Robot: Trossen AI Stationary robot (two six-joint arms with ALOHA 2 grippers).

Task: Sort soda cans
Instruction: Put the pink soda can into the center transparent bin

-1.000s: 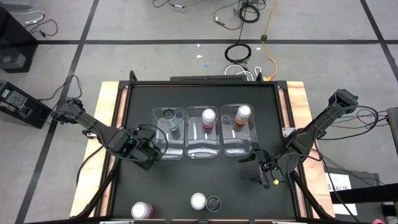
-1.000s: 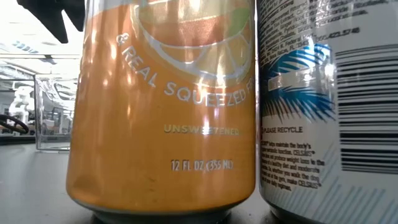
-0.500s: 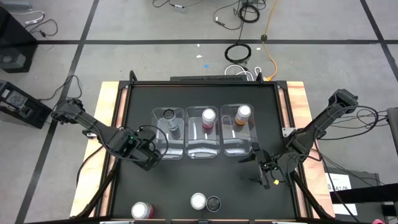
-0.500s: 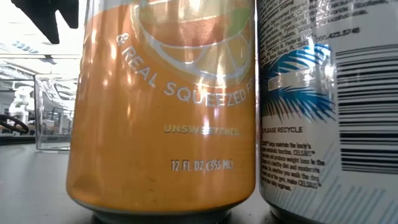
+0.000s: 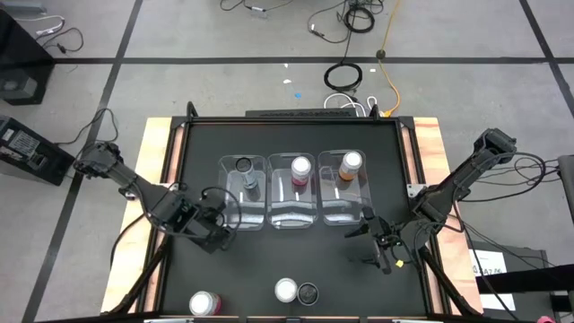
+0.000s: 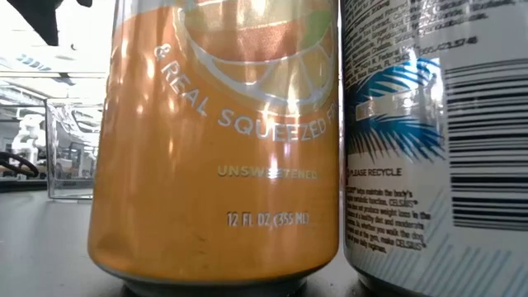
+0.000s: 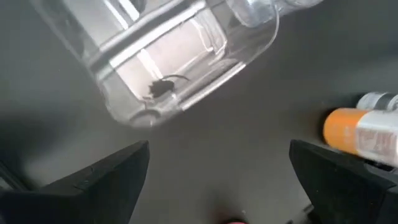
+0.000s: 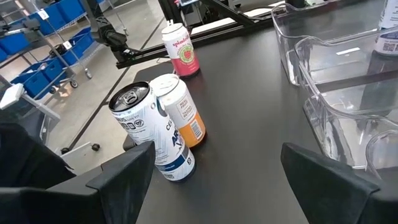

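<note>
Three cans stand upright in the clear bins at the table's middle: a dark-topped can (image 5: 244, 166) in the left bin, a pink one (image 5: 300, 169) in the middle bin, an orange one (image 5: 351, 164) in the right bin. Near the near edge stand a pink can (image 5: 204, 303) (image 8: 181, 51), an orange can (image 5: 285, 290) (image 6: 219, 140) (image 8: 181, 115) and, touching it, a dark-topped white-and-blue can (image 5: 308, 293) (image 6: 437, 140) (image 8: 149, 137). My left gripper (image 5: 218, 240) (image 7: 217, 186) is open, just off the left bin's near left corner. My right gripper (image 5: 370, 244) (image 8: 214, 186) is open, near the right bin's near right corner.
The three clear bins (image 5: 269, 218) sit side by side with bare black table between them and the near cans. The left bin's rounded corner (image 7: 134, 115) shows close in the left wrist view. Wooden borders (image 5: 160, 144) flank the black surface. Cables lie on the floor beyond the far edge.
My left gripper has drawn back a little from the left bin, toward the table's left and near edges, staying open. The cans and bins have kept their places.
</note>
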